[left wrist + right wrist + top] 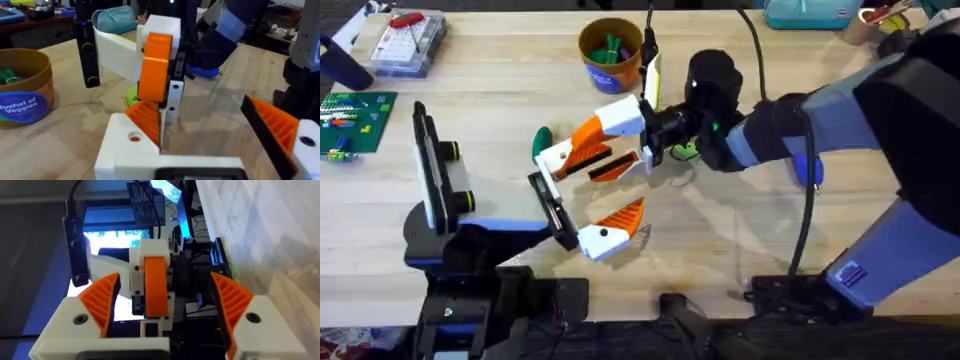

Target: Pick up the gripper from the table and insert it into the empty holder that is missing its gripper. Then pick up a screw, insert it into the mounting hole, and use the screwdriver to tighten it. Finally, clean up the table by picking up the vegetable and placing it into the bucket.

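The right gripper (588,158) hangs over the table's middle, fingers spread apart, with the left gripper just beside its lower finger. A white-and-orange finger (610,232) sits at the left gripper's near side. The bucket (610,54) stands farther back.

A robotics lab: wooden workbench (740,240), circuit board (350,118), parts box (408,42)
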